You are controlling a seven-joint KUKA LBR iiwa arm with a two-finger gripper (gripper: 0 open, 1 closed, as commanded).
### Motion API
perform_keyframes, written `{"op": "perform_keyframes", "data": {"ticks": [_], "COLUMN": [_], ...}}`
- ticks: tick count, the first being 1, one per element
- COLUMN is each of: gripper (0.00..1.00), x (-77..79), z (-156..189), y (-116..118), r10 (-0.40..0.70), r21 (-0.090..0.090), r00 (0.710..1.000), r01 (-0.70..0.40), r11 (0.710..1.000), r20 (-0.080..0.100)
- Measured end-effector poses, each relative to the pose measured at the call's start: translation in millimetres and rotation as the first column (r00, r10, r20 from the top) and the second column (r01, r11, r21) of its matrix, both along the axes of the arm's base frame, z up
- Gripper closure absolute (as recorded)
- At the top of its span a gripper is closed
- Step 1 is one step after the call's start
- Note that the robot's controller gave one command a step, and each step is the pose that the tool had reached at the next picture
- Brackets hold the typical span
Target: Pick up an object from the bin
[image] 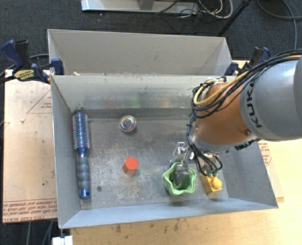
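Hovering above a green wavy cup (pixel 189 186) is the arm (pixel 273 101) ("KU" legible).

Items lying on the floor of the bin (pixel 64 137). Along the left wall: a blue hairbrush (pixel 82 154), lengthwise, bristle head toward the far wall and handle toward the near left corner. Near the far wall, left of centre: a small round object of shiny metal (pixel 128 123), well apart from the brush. Toward the near edge from it, on bare floor: a small orange-red block (pixel 131 165), touching nothing. Near the near right corner: a small yellow object (pixel 213 184), shape partly hidden.
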State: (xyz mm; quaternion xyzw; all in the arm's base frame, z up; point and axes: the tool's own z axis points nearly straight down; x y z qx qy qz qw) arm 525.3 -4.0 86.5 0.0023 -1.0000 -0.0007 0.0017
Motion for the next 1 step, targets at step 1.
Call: {"op": "perform_keyframes", "data": {"ticks": [1], "gripper": [1.0], "x": [-3.1], "z": [134.2], "y": [22.7], "r10": [0.335], "r21": [-0.003], "r00": [0.942], "r01": [-0.335], "r11": [0.942], "r20": [0.012]}}
